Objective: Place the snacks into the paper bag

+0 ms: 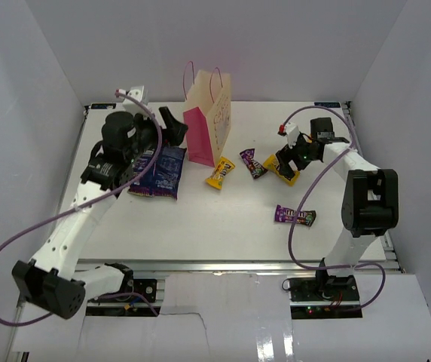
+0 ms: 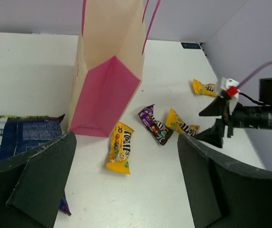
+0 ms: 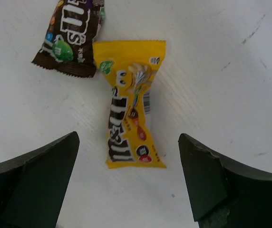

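well, both open wide, empty — left pincer (image 2: 126,139) nr paper bag (image 2: 108,57), right pincer (image 3: 128,137) over yellow packet (image 3: 130,114).

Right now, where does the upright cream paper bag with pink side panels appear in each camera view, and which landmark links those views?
Top external: the paper bag stands upright at the back centre of the table.
Left wrist: upper left of centre, with its pink side panel facing the camera.
Right wrist: not in view.
Landmark: the yellow candy packet lying near the bag's foot.

White table (image 1: 200,226): upright paper bag (image 1: 209,124), blue snack bag (image 1: 163,172), perhaps five candy packets (image 1: 220,173).
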`<state>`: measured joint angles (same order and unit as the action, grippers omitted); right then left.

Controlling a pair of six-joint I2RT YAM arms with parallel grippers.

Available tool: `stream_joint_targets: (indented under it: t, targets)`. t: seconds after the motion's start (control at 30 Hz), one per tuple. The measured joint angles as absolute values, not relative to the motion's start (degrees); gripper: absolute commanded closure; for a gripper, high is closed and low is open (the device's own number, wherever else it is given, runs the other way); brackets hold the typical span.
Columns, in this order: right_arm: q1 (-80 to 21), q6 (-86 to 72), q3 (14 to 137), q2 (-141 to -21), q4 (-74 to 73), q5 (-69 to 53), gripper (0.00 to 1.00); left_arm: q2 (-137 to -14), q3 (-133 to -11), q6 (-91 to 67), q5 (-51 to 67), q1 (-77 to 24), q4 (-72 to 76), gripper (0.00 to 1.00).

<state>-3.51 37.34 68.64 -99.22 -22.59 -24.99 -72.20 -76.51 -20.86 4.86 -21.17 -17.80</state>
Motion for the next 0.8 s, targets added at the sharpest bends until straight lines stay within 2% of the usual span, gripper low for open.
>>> stream_joint_targets:
  t: [0.03,0.2,0.33,0.4,0.43,0.6,0.8]
  targets:
    - [-3.6,38.2,70.1,-100.9,-23.0,-25.0,0.15,-68.9,-72.8,-21.8,4.4,-21.1,-17.3,0.02]
    - [-4.3,41.2,77.4,-110.3,-24.1,-24.2,0.24,-58.9,-58.0,-27.6,2.5,-21.1,-16.5,0.02]
    - [-4.8,42.2,78.2,-112.7,-25.1,-23.9,0.40,-56.1,-50.0,-31.6,1.3,-21.1,-17.1,0.02]
    - [-5.1,42.4,78.2,-112.8,-25.6,-23.7,0.48,-55.6,-48.1,-33.0,0.6,-21.1,-17.4,0.02]
    - [-5.2,42.4,78.2,-112.8,-25.6,-23.6,0.56,-55.4,-47.6,-33.5,0.4,-21.1,-17.5,0.02]
    - [-5.6,41.9,77.7,-112.5,-25.3,-23.1,0.83,-54.8,-47.3,-35.2,-0.1,-21.1,-17.3,0.02]
    - [-4.9,40.5,75.8,-106.6,-27.0,-25.1,0.91,-54.5,-47.2,-35.9,-0.7,-21.1,-17.3,0.02]
